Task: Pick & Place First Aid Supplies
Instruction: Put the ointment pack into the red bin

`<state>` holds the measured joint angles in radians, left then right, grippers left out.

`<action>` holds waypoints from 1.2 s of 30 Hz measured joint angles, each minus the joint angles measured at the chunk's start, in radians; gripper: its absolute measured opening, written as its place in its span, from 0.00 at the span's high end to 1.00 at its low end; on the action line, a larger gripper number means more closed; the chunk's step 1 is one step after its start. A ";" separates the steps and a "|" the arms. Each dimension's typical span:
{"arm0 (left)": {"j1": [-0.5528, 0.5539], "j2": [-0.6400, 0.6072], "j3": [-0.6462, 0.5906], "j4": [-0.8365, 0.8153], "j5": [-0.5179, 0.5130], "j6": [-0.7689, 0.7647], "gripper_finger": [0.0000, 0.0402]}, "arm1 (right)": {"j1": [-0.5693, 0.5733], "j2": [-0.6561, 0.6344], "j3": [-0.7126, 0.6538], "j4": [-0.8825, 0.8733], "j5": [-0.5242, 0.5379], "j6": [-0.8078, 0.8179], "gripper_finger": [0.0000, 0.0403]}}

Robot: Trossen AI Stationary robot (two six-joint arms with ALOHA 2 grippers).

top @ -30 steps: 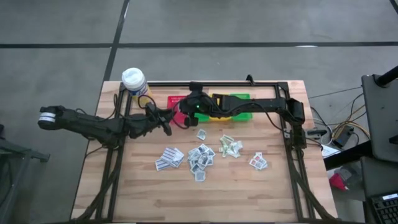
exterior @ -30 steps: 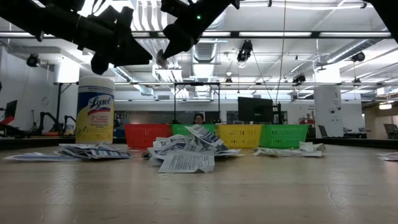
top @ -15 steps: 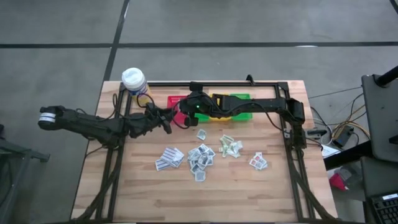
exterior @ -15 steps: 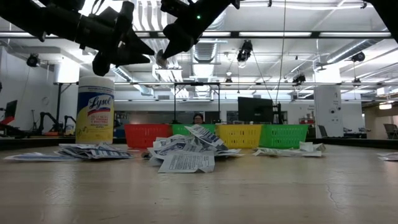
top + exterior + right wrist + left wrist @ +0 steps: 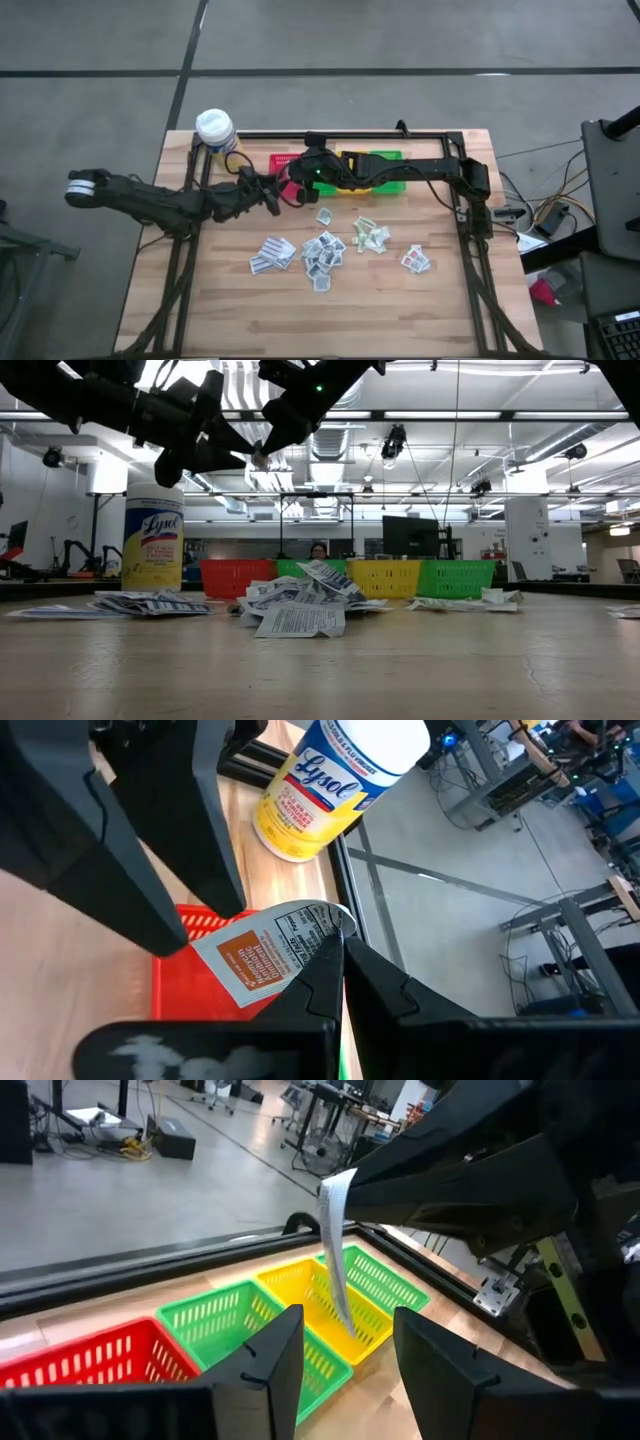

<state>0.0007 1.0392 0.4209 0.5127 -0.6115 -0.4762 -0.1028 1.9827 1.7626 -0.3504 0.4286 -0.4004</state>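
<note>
A small white sachet (image 5: 262,956) with an orange patch hangs high over the table's far part, by the red bin (image 5: 281,161), with my right gripper (image 5: 337,935) shut on it. My left gripper (image 5: 345,1320) reaches in level from the table's left and is open. Its two fingers stand on either side of the hanging sachet (image 5: 337,1245) without touching it. Several more first aid supplies lie flat on the table in loose heaps (image 5: 322,250), (image 5: 272,252), (image 5: 370,235), (image 5: 415,261). My right gripper pinches the sachet's upper end (image 5: 318,927) between its two fingertips. The fingers come from the table's right, slanting downward. The sachet hangs below them, clear of the table and the bins, and shows edge-on in the left wrist view (image 5: 333,1190).
A row of bins stands at the table's far edge: red (image 5: 237,577), green (image 5: 298,570), yellow (image 5: 383,577), green (image 5: 455,577). A white-capped yellow bottle (image 5: 216,130) stands at the far left corner. A dark frame (image 5: 470,250) runs along the table's sides.
My left gripper has opened, its fingers spreading apart beside the sachet while the arm stays in place. My right gripper keeps still with the sachet hanging from it.
</note>
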 joint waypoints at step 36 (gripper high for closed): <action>0.065 0.077 0.174 -0.202 0.104 0.081 0.69 | 0.020 0.000 0.000 -0.002 0.045 -0.048 0.98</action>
<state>0.0662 1.1162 0.5952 0.3111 -0.5076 -0.3950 -0.0824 1.9827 1.7622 -0.3527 0.4732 -0.4482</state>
